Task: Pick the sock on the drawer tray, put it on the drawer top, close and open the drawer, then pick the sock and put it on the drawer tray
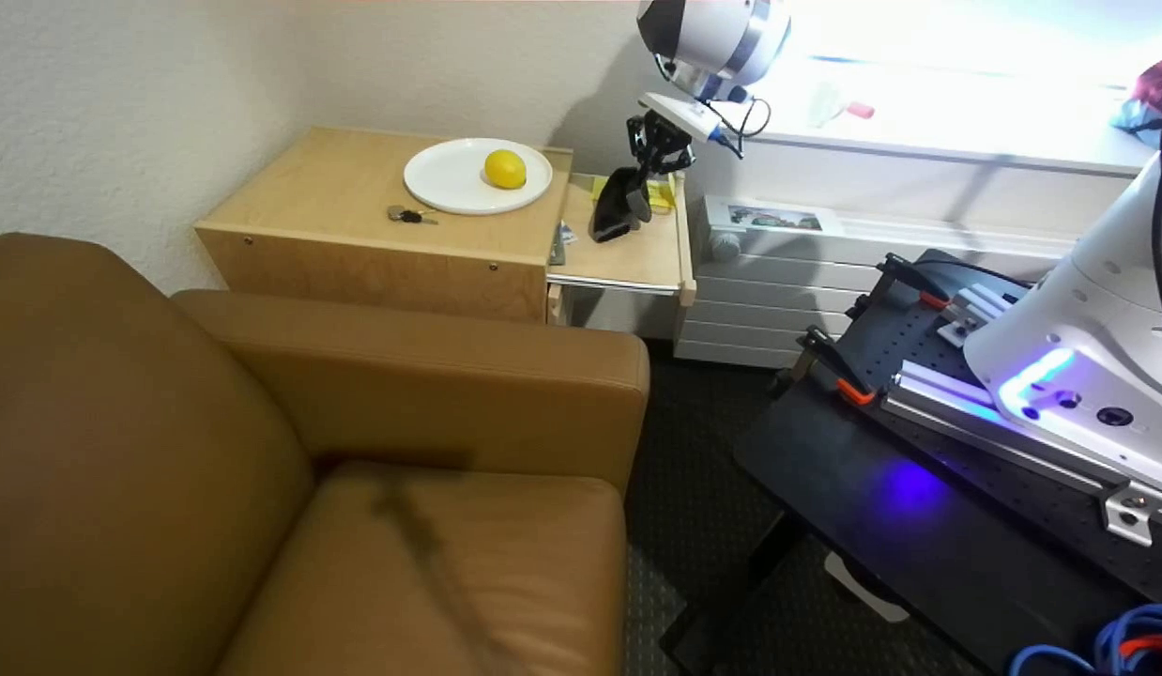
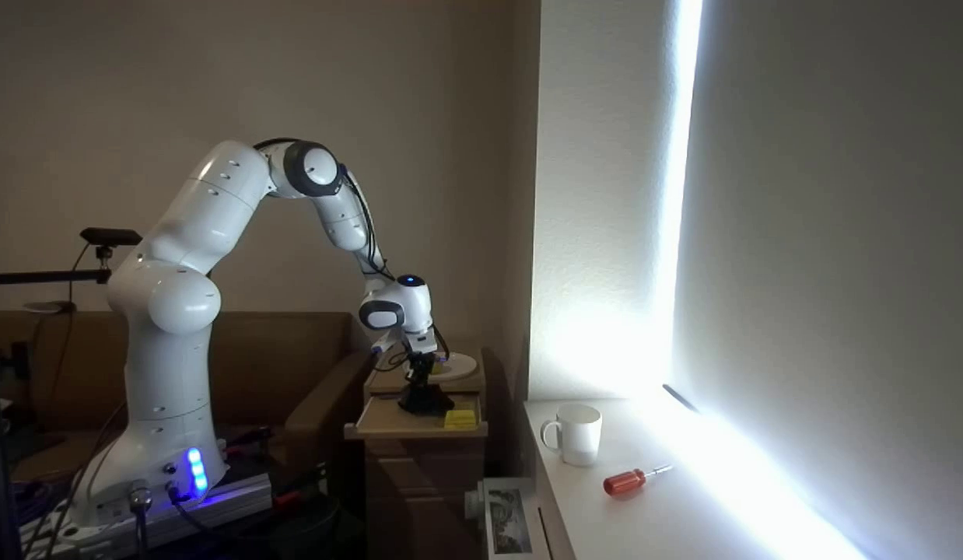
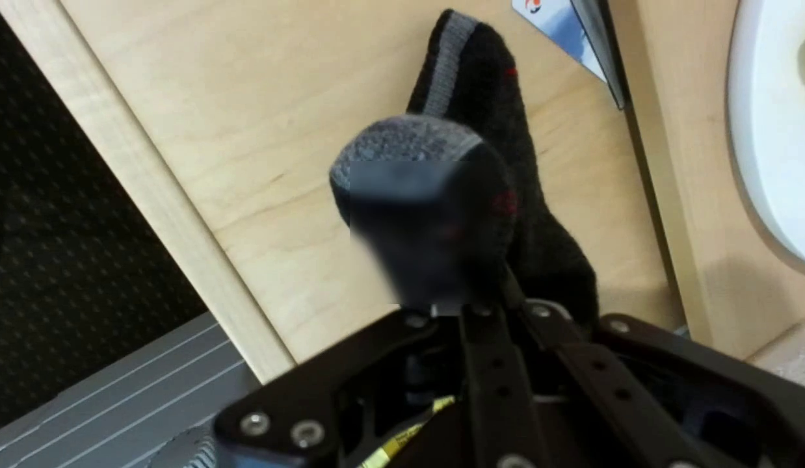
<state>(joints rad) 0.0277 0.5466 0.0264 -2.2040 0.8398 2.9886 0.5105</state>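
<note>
The black sock, with grey bands and small red marks, is bunched at the jaws in the wrist view, one end folded up towards the camera. My gripper points down over the drawer tray and is shut on the sock; its fingertips are hidden behind the fabric. In both exterior views the sock is at the tray's surface; whether it is slightly lifted I cannot tell. The drawer stands pulled out. Beside it is the light tan drawer top.
A white plate with a yellow fruit and some keys occupy the drawer top. On the tray lie a yellow packet and a card. Nearby are the couch arm and radiator.
</note>
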